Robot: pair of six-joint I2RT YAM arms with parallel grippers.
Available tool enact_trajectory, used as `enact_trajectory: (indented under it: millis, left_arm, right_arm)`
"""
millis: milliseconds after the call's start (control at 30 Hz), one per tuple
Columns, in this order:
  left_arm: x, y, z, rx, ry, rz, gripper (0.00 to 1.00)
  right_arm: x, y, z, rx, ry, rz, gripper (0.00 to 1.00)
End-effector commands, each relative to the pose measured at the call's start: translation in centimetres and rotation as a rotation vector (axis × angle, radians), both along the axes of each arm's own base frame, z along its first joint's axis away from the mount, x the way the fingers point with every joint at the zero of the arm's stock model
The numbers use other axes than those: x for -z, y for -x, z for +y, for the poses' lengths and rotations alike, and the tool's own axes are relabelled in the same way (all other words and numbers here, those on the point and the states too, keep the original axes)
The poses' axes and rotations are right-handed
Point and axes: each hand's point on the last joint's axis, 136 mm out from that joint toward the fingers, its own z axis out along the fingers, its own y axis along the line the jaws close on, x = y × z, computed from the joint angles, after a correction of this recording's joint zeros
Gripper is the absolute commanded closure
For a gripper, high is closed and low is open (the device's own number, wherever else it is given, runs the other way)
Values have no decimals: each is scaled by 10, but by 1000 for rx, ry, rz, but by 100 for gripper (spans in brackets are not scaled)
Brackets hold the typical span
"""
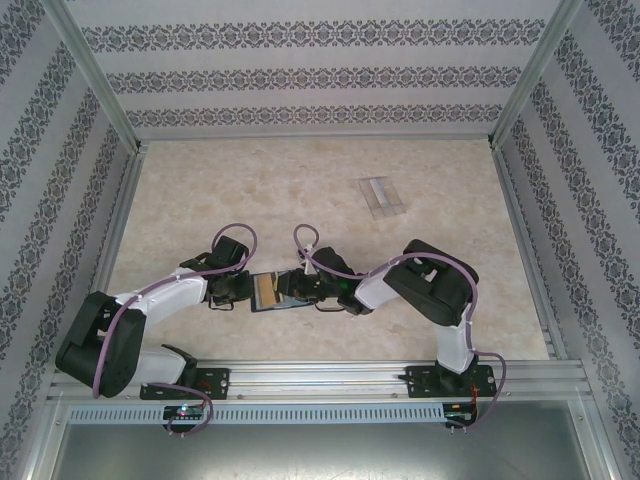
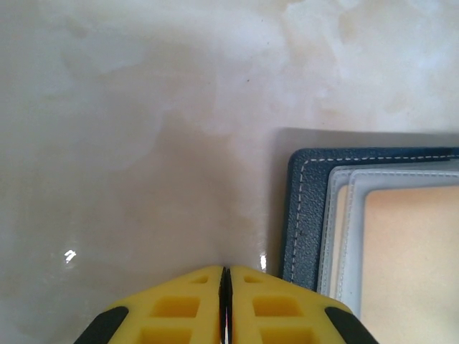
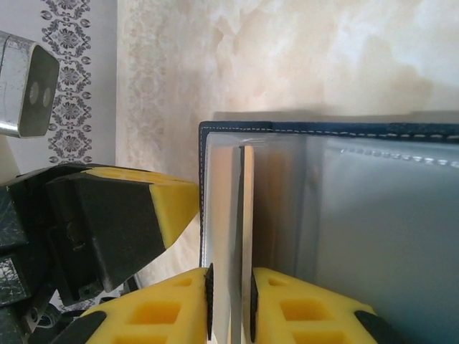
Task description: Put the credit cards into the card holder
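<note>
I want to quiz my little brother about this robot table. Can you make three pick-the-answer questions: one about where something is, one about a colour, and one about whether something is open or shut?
1. Where is the transparent plastic case?
A. Between the two grippers
B. Farther back on the table, right of the middle, lying by itself
C. On top of the left arm

2. What colour is the card holder's outer cover?
A. Red
B. Green
C. Dark navy

3. How are the left gripper's fingers?
A. Pressed together with nothing between them
B. Spread wide open
C. Holding a blue card

Answers:
1 B, the top view shows it alone toward the far right.
2 C, its stitched navy edge shows in both wrist views.
3 A, the yellow fingers meet in the left wrist view.
</note>
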Motion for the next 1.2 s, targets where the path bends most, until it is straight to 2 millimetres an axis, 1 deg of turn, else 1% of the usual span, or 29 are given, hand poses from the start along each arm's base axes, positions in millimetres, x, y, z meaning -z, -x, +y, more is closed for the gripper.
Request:
enact_trajectory:
  millis: [0,67,133,233,333,400,467,567,700,767,900,1000,1167]
  left_arm:
    - [13,1,-21,33,105,8,88]
    - [14,1,-21,34,103,12,88]
    - [13,0,-22,35,107,14,89]
    - [13,-2,-22,35,106,7,89]
    - [14,-2,-23,32,110,11,91]
    - [13,-1,-25,33,120,9,91]
    - [14,-1,-24,33,117,9,92]
    - [16,-1,-25,35,123,18,92]
    - [17,-2,-28,43,131,21,92]
    - [18,-2,-29,46,131,27,92]
    - [16,-3,-31,49,143,22,92]
    - [15,-4,-31,48,143,22,92]
    - [14,-2,-37,73,171,33,92]
  right_arm:
    - [3,9,-5,11,40,-1,64]
    - [-2,9,-7,20,57,-31,63]
    - [-1,11,-10,27,73,-28,64]
    - [-3,12,-9,20,67,-33,68]
    - [4,13,-14,32,91,-22,72]
    - [6,14,-17,42,97,-15,72]
    - [9,16,-21,50,117,-23,67]
    - [15,18,-29,66,162,-19,66]
    - [11,24,-29,50,194,-34,65]
    - [12,26,-30,41,235,-48,65]
    - [12,28,-34,51,261,-48,65]
    - [17,30,-41,57,310,-50,66]
    - [17,34,-44,59,329,-41,70]
